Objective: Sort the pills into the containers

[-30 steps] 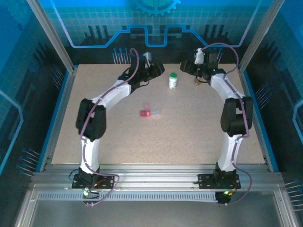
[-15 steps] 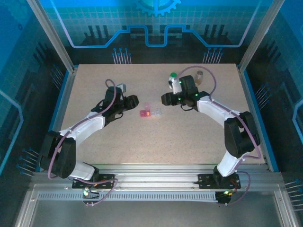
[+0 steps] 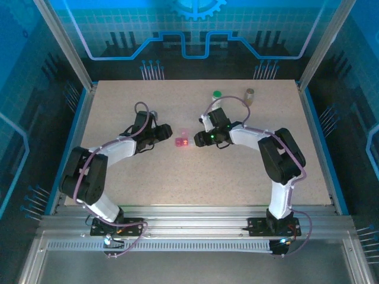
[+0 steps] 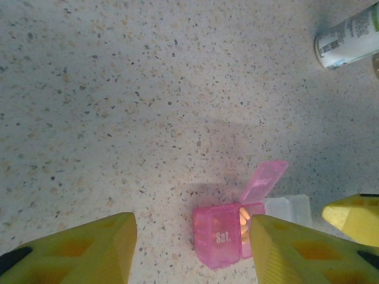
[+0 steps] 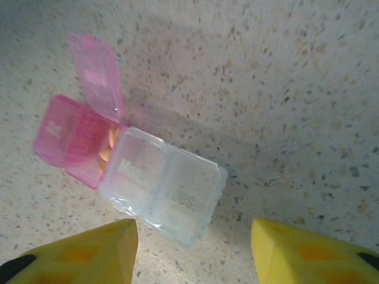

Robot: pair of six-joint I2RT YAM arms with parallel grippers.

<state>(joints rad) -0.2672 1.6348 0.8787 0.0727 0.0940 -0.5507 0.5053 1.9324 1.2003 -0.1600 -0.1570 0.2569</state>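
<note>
A pill box lies mid-table, with a pink part (image 3: 182,142) and a clear part (image 5: 163,192). One pink lid (image 4: 265,180) stands open over orange pills (image 4: 244,214); the neighbouring pink cell (image 4: 219,236) is marked "Sat." and closed. My left gripper (image 3: 166,131) is just left of the box, open (image 4: 189,248), the pink cell ahead between its yellow fingers (image 4: 77,251). My right gripper (image 3: 201,139) comes in from the right, open (image 5: 192,248) over the clear cells, holding nothing. The containers stand at the back: a white bottle with a green cap (image 3: 217,94) and a brownish vial (image 3: 250,94).
The speckled table (image 3: 195,183) has aluminium rails along its near edge and blue walls on the other sides. The white bottle (image 4: 349,38) lies beyond the box in the left wrist view. A fingertip (image 4: 352,216) of the right gripper shows beside the clear cells there.
Both arms have swung from the back of the table down to the middle. The grippers now flank the pill box. The box, bottle and vial have not moved.
</note>
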